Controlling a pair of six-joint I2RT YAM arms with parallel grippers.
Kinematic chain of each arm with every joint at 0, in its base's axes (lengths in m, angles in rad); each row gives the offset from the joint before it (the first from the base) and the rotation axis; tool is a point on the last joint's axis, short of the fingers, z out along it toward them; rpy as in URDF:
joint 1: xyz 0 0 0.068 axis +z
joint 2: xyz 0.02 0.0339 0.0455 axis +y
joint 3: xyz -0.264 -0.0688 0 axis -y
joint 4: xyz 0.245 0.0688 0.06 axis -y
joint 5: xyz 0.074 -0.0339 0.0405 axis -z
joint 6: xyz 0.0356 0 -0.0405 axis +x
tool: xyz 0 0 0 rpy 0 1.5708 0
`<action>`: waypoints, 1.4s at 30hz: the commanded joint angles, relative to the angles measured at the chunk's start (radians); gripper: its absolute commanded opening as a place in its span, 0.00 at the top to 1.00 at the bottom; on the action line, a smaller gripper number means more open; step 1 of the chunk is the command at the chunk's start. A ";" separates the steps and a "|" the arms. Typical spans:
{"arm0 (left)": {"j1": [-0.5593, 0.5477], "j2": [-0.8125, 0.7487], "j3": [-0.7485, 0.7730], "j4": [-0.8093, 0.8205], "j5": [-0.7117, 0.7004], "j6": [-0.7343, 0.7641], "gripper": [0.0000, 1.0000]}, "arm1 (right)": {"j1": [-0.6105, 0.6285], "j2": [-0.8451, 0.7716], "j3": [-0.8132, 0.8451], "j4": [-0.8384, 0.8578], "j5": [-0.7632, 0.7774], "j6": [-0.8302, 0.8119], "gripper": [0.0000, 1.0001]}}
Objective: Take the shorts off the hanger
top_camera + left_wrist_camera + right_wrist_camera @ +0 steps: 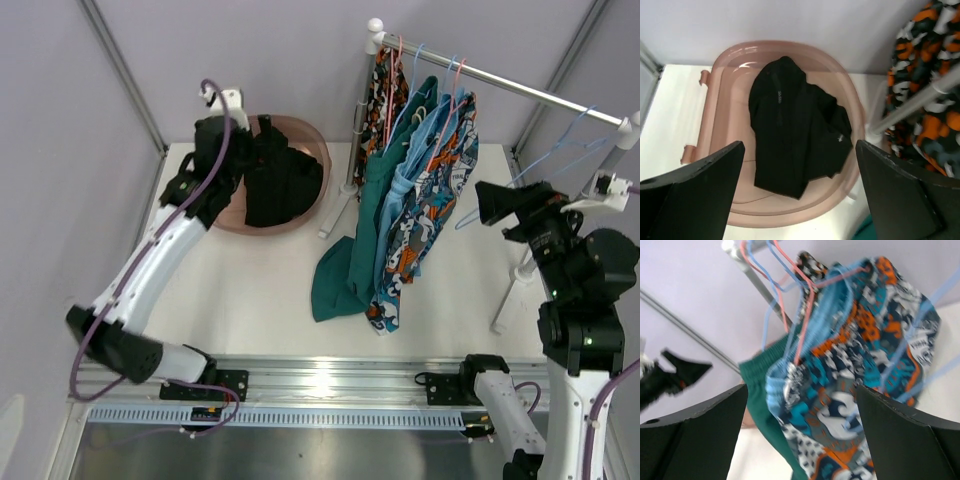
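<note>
The black shorts (280, 180) lie crumpled in a pink tub (316, 150); they also show in the left wrist view (795, 140). My left gripper (258, 140) hovers over the tub, open and empty. On the rail (520, 88) hang the camouflage shorts (385, 100), the teal green shorts (365, 220), the light blue shorts (400, 200) and the patterned shorts (425, 220) on pink and blue hangers. My right gripper (490, 205) is open and empty, just right of the patterned shorts (860, 390).
Empty blue wire hangers (570, 145) hang at the rail's right end. The rack's white posts (510, 285) stand on the table. A metal rail (330, 385) runs along the near edge. Grey walls close in the back and sides.
</note>
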 commanded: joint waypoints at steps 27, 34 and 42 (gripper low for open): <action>-0.046 -0.818 -0.680 -0.225 0.175 -0.057 0.01 | 0.223 0.589 0.201 0.277 0.115 -0.022 0.42; -0.046 -0.852 -0.737 -0.208 0.162 -0.058 0.01 | 0.228 0.582 0.164 0.282 0.138 -0.034 0.52; -0.046 -0.878 -0.769 -0.205 0.155 -0.060 0.01 | 0.232 0.598 0.155 0.285 0.141 -0.022 1.00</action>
